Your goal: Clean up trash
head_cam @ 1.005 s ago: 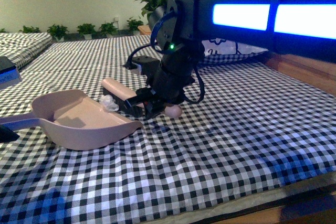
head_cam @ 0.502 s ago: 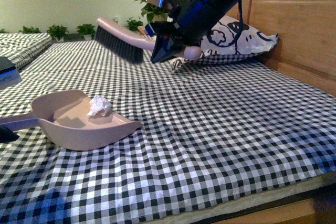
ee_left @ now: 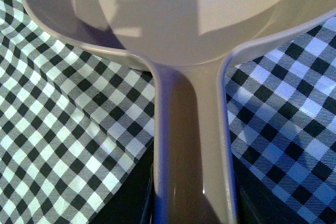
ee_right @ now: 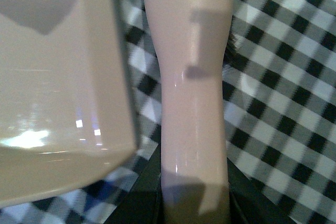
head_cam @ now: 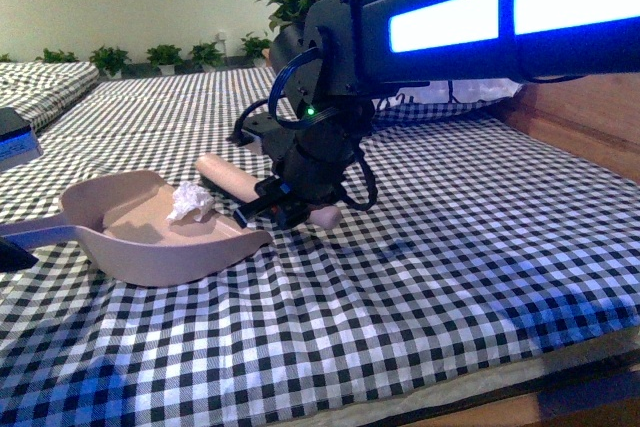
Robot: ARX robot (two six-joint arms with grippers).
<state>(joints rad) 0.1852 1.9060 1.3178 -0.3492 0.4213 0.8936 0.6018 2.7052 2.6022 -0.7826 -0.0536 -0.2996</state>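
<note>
With the left gripper (ee_left: 191,211) at the far left of my view clamped around the dustpan handle (ee_left: 191,145), I keep that arm steady so the pinkish dustpan (head_cam: 150,252) sits flat on the checked bedspread (head_cam: 450,277); its mouth faces the brush and its front lip looks to be touching the cloth. Moving right, the trash (head_cam: 190,202), a small crumpled white wad, lies inside the pan near the rim on the brush side, not deep in the scoop. Just beside that rim is the brush (head_cam: 235,179), low on the cloth, its pale back visible and its dark bristles partly visible behind the rim. Further right, the right gripper (ee_right: 191,203) is closed on the brush handle (ee_right: 194,77), which the wrist camera shows passing right alongside the pan's edge. I judge the sweep nearly done: the wad is in but shallow. To finish well, I would draw the brush toward the pan in a short, low stroke, bristles pressing the cloth lightly, nudging the wad deeper without knocking the rim or riding up over the lip. The risk, I think, is flicking the light wad back out, or bunching the soft bedspread under the pan.
</note>
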